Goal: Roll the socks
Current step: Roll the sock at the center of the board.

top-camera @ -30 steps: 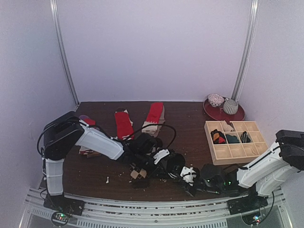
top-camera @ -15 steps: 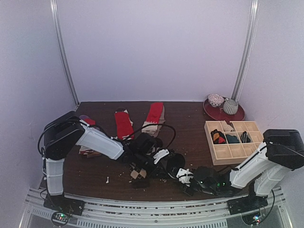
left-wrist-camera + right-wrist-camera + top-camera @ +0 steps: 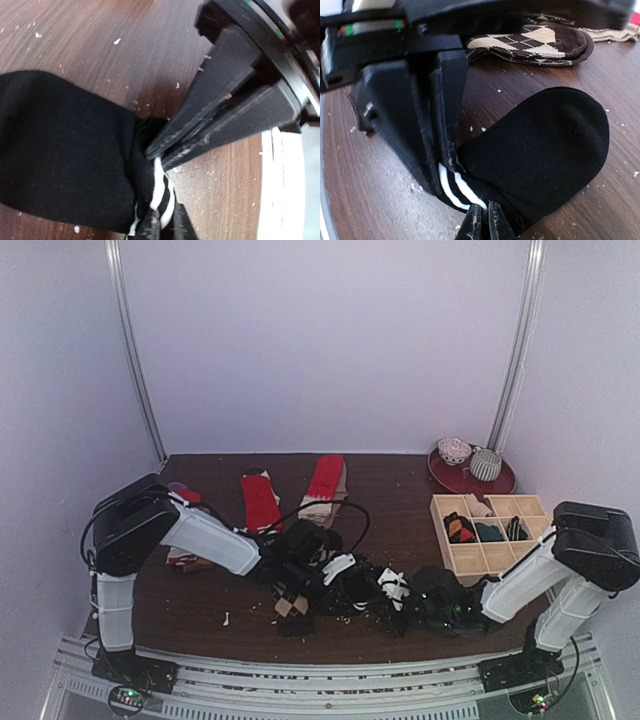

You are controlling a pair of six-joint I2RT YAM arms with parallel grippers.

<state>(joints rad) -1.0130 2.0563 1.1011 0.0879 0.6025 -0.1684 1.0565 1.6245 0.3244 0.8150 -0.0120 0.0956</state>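
Claws now meet: our right claw (image 3: 483, 221), apart a second ago, has slid in and clamped the striped cuff of the black sock (image 3: 545, 140) on the near surface (image 3: 365, 175). Our left claw (image 3: 161, 227) pinches the same cuff. Rolling looks ready to start; red socks (image 3: 262, 502) wait beyond.

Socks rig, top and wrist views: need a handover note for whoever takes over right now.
Grip: left end effector is shut on the striped cuff of the black sock. The right end effector is shut on the same cuff from the opposite side.
Where: the black sock lies between the two arms, with the argyle sock flat just behind it. The left red sock and right red sock lie flat farther back. The wooden tray on the right holds bundles in some compartments.
Done: black sock's cuff pinched.
Left: roll the black sock, then roll the argyle and red socks.
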